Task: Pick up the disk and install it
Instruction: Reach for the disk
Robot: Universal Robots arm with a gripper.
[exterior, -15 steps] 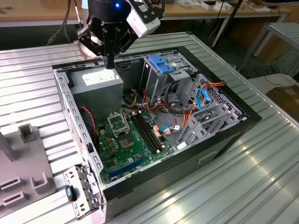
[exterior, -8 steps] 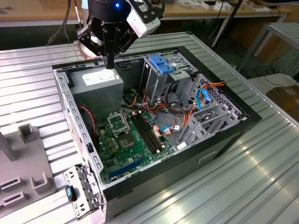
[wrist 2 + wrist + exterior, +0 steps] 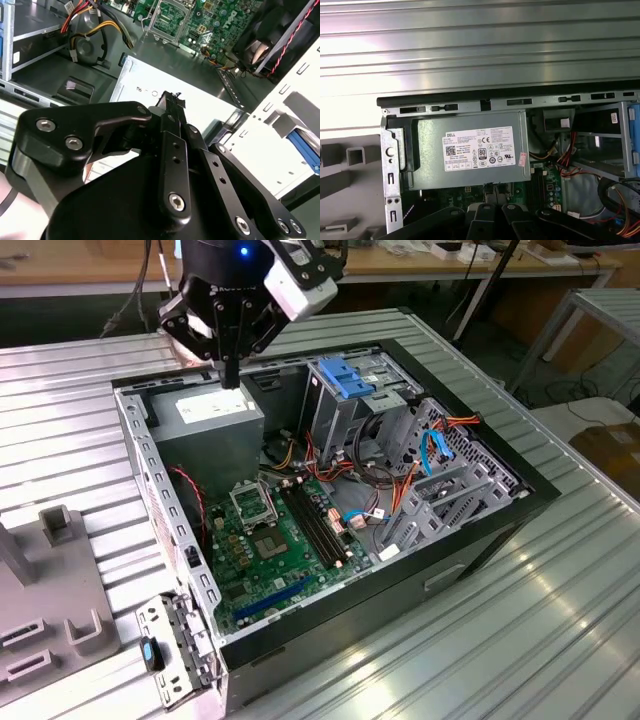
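Observation:
My gripper (image 3: 232,378) hangs over the back corner of the open computer case (image 3: 160,500), at the exterior view's left. It is just above the grey power supply (image 3: 205,420). Its black fingers are pressed together with nothing between them. In the second wrist view the gripper (image 3: 172,100) points down at the power supply's white label (image 3: 200,107). In the first wrist view the gripper (image 3: 496,189) sits at the near edge of the power supply (image 3: 470,150). The disk is hidden.
A ribbed light-blue plastic bracket (image 3: 343,376) sits on the drive cage (image 3: 350,415) at the back of the case. The green motherboard (image 3: 270,540) lies in the middle, with thin blue cables (image 3: 432,452) and wire bundles to its right. A grey fixture (image 3: 50,590) stands on the ribbed metal table (image 3: 500,640).

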